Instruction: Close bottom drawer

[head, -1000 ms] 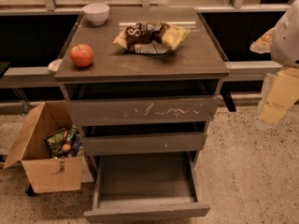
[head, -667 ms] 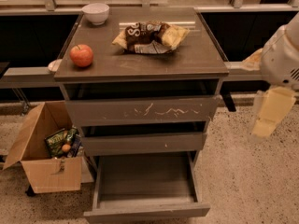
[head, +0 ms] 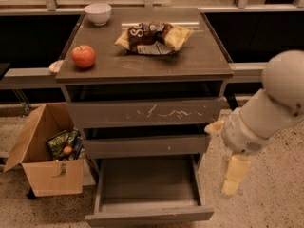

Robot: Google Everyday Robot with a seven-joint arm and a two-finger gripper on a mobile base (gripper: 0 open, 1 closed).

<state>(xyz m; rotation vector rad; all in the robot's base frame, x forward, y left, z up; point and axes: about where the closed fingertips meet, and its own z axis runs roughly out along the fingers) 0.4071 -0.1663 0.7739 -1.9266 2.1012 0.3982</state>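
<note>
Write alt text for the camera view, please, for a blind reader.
The bottom drawer stands pulled out and empty, while the robot's claw hangs just right of it. An apple, a bowl and a chip bag lie on the cabinet top.

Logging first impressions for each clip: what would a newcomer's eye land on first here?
The bottom drawer stands pulled far out of the grey cabinet, its tray empty. To its right, the gripper hangs from a bulky white arm beside the cabinet, not touching the drawer. On top lie a red apple and a snack bag.
</note>
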